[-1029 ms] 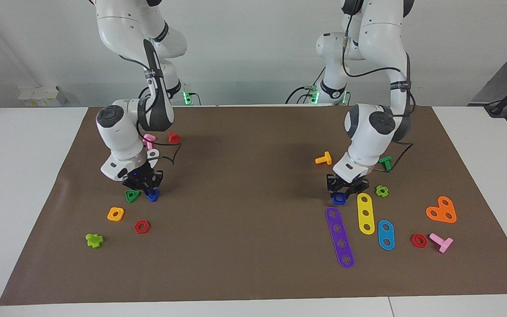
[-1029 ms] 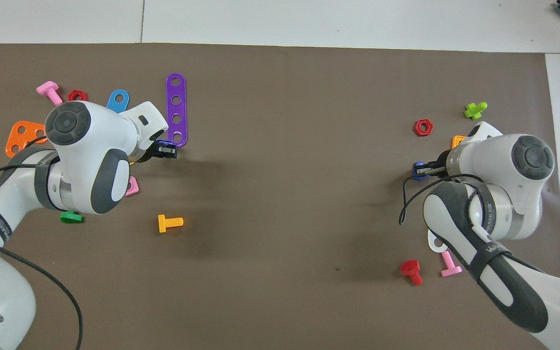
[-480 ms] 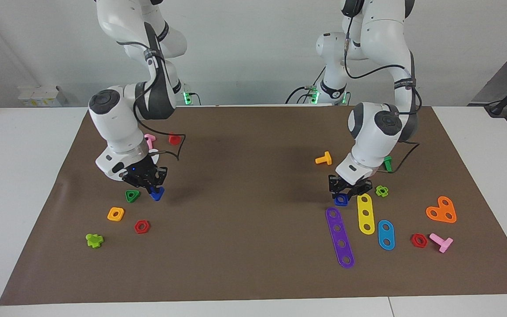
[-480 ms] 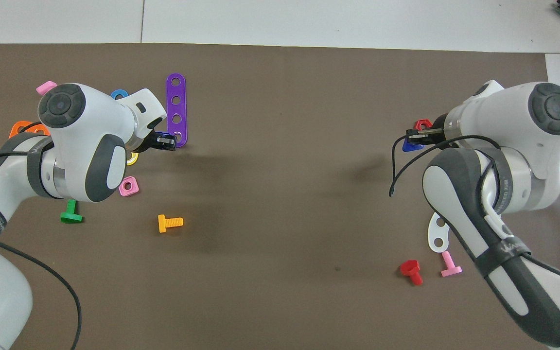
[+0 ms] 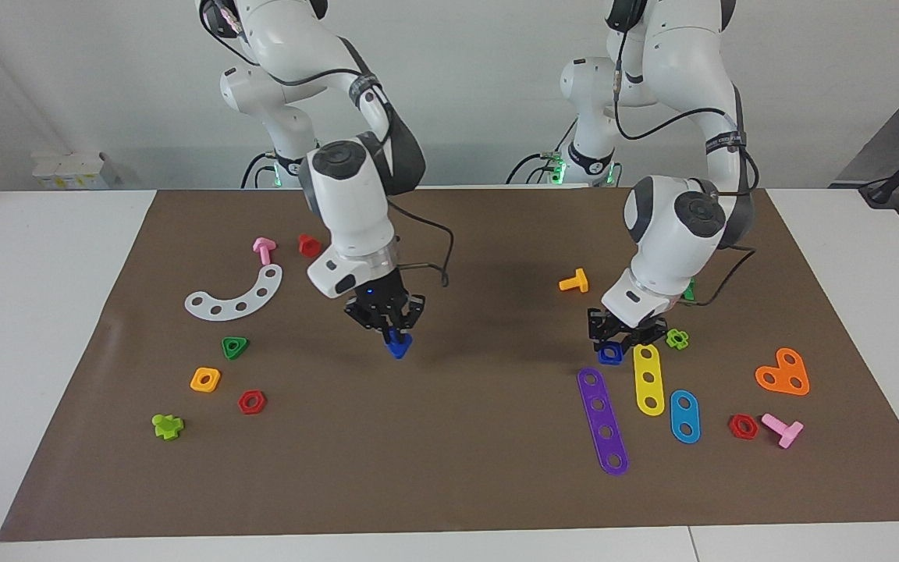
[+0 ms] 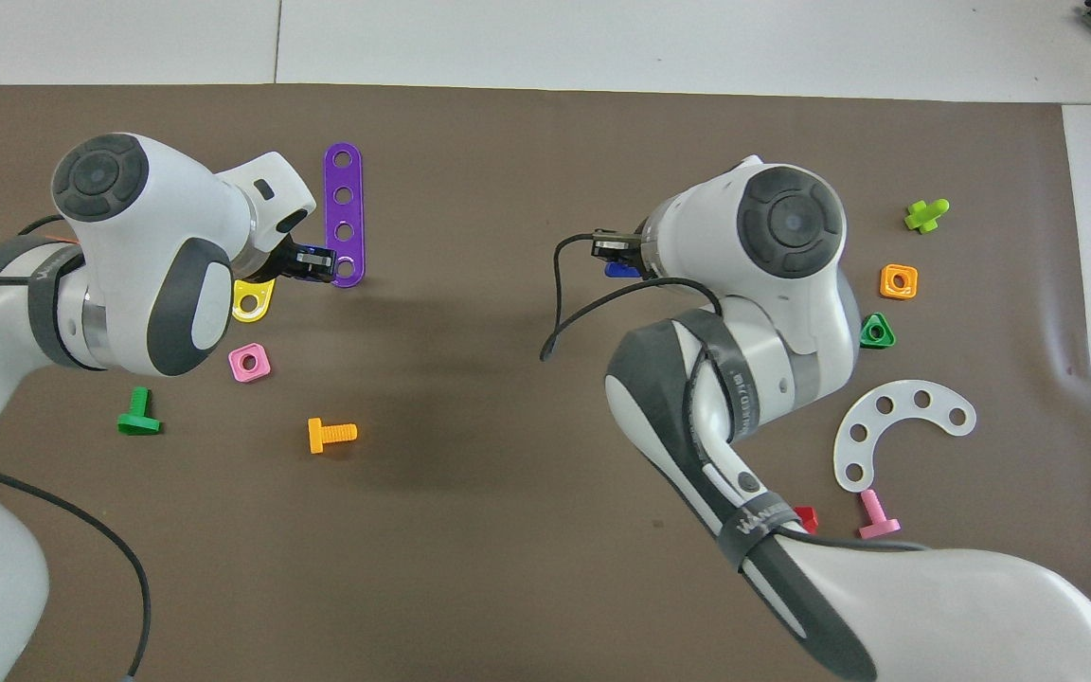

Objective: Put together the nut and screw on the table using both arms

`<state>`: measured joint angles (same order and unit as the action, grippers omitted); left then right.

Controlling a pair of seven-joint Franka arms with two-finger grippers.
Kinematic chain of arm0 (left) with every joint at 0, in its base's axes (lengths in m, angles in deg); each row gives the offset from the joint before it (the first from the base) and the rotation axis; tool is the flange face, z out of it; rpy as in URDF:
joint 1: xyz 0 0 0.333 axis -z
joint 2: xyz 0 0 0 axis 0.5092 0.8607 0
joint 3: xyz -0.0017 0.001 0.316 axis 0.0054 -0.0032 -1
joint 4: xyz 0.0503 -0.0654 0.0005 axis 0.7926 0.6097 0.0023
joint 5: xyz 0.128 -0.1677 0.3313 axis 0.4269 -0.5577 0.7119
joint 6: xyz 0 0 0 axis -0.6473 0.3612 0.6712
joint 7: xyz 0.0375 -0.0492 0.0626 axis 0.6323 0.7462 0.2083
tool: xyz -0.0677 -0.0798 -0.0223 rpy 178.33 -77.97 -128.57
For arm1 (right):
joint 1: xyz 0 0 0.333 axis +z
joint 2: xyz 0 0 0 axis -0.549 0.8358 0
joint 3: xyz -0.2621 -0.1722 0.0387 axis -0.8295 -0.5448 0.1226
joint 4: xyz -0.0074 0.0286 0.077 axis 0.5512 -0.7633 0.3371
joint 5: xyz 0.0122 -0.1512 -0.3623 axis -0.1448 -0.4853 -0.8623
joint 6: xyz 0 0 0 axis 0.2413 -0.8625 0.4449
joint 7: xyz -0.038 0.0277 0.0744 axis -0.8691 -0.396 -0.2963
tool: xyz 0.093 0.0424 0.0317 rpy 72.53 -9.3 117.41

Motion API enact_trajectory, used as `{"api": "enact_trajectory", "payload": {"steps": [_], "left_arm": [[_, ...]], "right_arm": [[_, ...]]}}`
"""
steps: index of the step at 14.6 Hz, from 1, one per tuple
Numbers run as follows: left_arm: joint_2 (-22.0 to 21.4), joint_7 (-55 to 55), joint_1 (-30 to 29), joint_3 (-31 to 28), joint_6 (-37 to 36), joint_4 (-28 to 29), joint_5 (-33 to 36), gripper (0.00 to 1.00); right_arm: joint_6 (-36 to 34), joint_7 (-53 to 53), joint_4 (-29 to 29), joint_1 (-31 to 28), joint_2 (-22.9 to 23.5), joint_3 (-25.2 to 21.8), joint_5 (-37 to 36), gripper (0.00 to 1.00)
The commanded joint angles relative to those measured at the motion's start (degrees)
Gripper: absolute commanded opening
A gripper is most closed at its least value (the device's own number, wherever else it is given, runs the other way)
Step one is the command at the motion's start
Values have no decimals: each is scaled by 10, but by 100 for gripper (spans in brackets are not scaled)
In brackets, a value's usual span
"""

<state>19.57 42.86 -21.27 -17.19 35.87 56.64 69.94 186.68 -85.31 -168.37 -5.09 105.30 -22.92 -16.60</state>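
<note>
Screw (image 5: pixel 398 344) hung clamped in my right end effector (image 5: pixel 389 321), lifted over the bare middle of the brown surface (image 5: pixel 465 437) in the facing view. My left end effector (image 5: pixel 621 337) was clamped on the nut (image 5: pixel 610 354) above the purple strip (image 5: pixel 602 421). From overhead, my right end effector (image 6: pixel 614 248) pinched the screw (image 6: pixel 619 270); my left end effector (image 6: pixel 313 262) covered the purple strip's (image 6: pixel 344 204) end.

right gripper (image 5: pixel 389 324) | carried screw (image 5: pixel 398 346) from beside green triangular nut (image 5: pixel 235 346) to mid-mat | left gripper (image 5: pixel 623 337) lifted nut (image 5: pixel 610 353) slightly
</note>
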Motion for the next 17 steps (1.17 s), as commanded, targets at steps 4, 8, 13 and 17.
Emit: {"api": "enact_trajectory", "payload": {"steps": [4, 8, 13, 17], "left_arm": [[17, 12, 0, -2, -24, -32, -9, 5], [17, 26, 6, -2, -24, -32, -9, 6], [19, 55, 16, -1, -23, -39, -10, 6], [33, 91, 47, -1, -34, -75, -11, 6]], "right_arm": [[51, -144, 45, 66, 88, -2, -82, 0], [62, -176, 39, 90, 110, -3, -85, 0], [33, -176, 36, 83, 86, -7, -84, 100], [-69, -129, 31, 11, -29, -7, -81, 100]]}}
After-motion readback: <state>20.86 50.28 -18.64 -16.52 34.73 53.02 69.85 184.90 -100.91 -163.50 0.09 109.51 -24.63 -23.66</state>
